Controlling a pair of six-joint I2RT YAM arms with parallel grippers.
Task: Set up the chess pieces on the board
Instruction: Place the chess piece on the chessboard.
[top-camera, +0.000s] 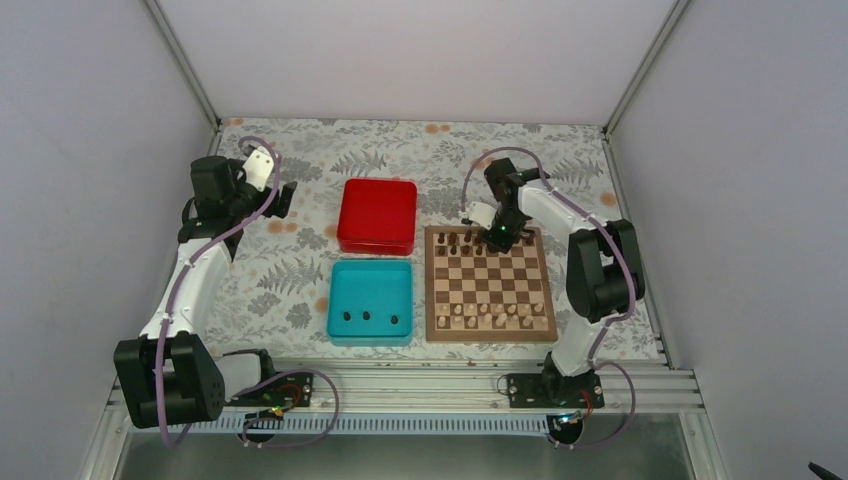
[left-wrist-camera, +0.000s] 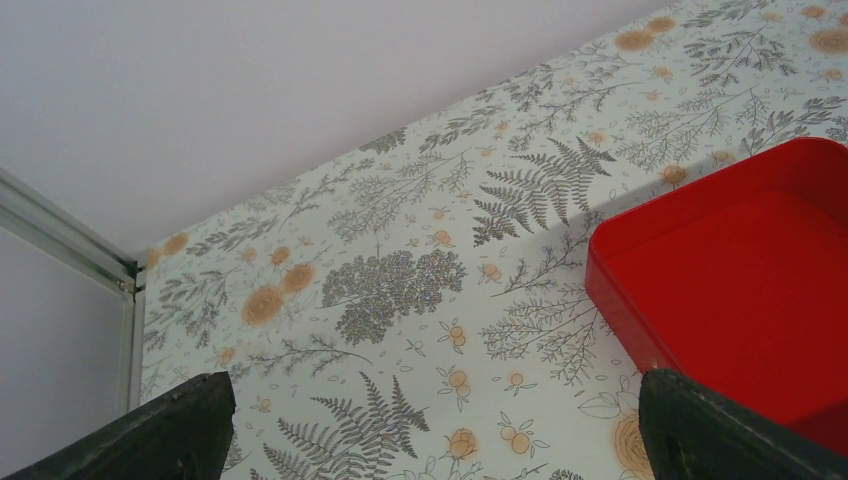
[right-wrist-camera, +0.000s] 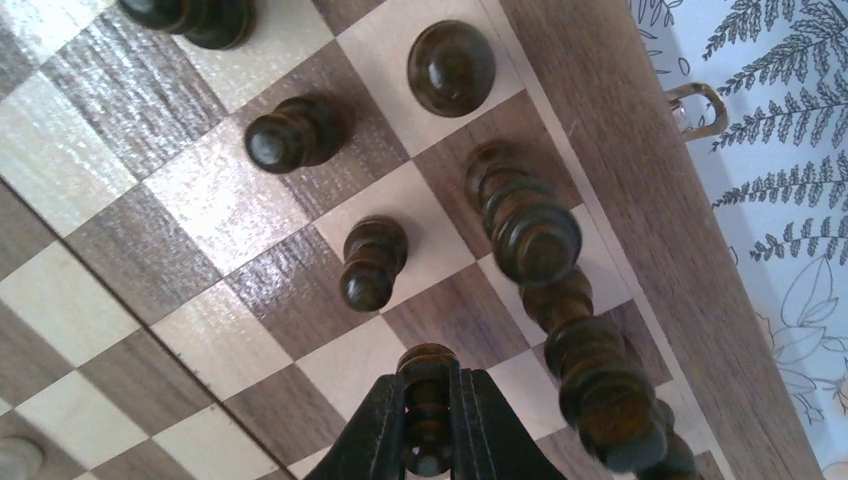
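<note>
The board lies right of centre, a wooden checkered square. Dark chess pieces stand along its far rows, and three more lie in the teal tray. My right gripper hovers over the board's far edge. In the right wrist view it is shut on a dark piece, held just above a dark square. Beside it stand a small dark piece and taller ones in the edge row. My left gripper is open with nothing in it over the patterned cloth, its fingertips far apart.
The red box sits left of the board's far end, and its corner is close to my left gripper. The teal tray lies in front of the red box. Pale pieces fill the board's near rows.
</note>
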